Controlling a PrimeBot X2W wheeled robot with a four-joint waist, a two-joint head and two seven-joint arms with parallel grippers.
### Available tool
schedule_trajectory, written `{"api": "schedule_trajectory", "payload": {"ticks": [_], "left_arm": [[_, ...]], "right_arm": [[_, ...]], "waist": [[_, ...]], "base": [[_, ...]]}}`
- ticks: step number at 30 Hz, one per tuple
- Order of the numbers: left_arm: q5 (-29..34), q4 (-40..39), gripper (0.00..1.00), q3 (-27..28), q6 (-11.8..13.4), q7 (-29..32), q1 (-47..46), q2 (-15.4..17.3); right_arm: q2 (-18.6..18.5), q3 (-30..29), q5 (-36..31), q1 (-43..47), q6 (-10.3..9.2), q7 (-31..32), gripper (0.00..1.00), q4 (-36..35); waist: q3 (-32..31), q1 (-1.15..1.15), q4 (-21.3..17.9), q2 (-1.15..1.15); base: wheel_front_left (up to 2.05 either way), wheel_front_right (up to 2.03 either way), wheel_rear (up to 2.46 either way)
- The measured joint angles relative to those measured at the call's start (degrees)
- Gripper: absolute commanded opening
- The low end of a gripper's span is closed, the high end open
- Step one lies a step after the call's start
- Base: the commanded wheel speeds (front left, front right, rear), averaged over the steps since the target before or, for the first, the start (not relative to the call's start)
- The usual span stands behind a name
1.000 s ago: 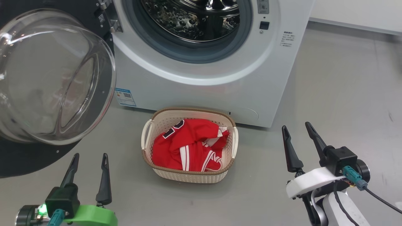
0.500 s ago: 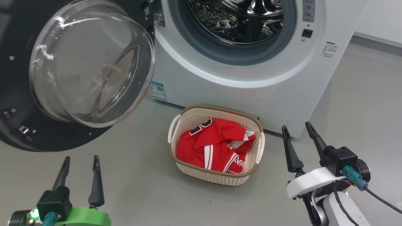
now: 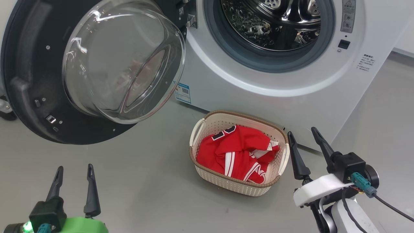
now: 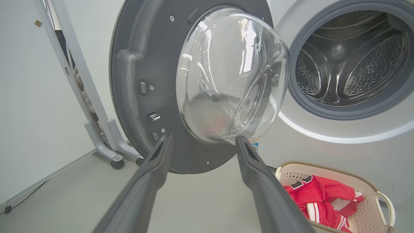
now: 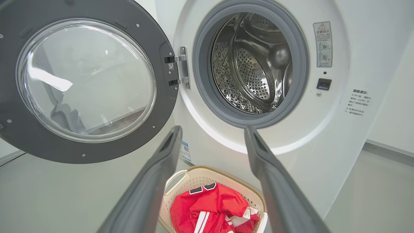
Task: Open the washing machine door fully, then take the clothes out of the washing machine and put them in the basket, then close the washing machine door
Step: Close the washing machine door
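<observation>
The white washing machine [image 3: 258, 94] stands with its round door [image 3: 29, 81] swung wide to the left, the glass bowl [image 3: 123, 61] bulging toward me. Its steel drum [image 3: 275, 22] looks bare inside. The red clothes [image 3: 237, 152] lie crumpled in the cream basket [image 3: 210, 121] on the floor below the opening. My left gripper [image 3: 74, 168] is open at the lower left, below the door, holding nothing. My right gripper [image 3: 302, 134] is open just right of the basket, also with nothing in it. In the wrist views the door [image 4: 145, 81] [image 5: 168, 103] and the basket [image 4: 385, 202] [image 5: 181, 176] show beyond open fingers.
Grey floor [image 3: 145, 181] spreads around the basket and between both arms. A white wheeled stand [image 4: 97, 129] sits behind the open door at the far left. A white wall meets the floor at the right [image 5: 388, 145].
The head camera has turned left, so the machine, door and basket slid rightward in the picture. Both grippers stay open and have turned a little.
</observation>
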Motion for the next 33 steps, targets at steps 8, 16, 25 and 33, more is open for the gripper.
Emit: {"api": "schedule_trajectory", "payload": {"ticks": [8,16,25,33], "left_arm": [[-0.18,-0.01,1.0,0.62,0.2,-0.51,0.26,-0.15],[-0.19,-0.05,1.0,0.68,0.24,-0.69,0.51,-0.26],[-0.43,-0.19,0.0,0.71,0.24,-1.27,0.62,-0.4],[-2.48,-0.43,0.0,0.74,0.22,-1.77,0.71,-0.51]], "right_arm": [[0.01,0.81,0.0,0.02,0.45,-0.01,1.0,0.35],[0.01,1.1,0.01,0.02,0.45,0.0,1.0,0.45],[0.01,1.24,0.01,0.02,0.45,0.0,1.0,0.69],[0.01,1.38,0.01,0.02,0.44,0.0,1.0,0.71]], "waist": [[-0.18,0.0,0.83,0.0],[-0.26,0.0,1.23,0.0],[-0.51,0.0,1.23,0.0],[-0.31,0.0,0.95,0.0]], "base": [[0.0,0.0,0.0],[0.0,0.0,0.0],[0.0,0.0,0.0],[0.0,0.0,0.0]]}}
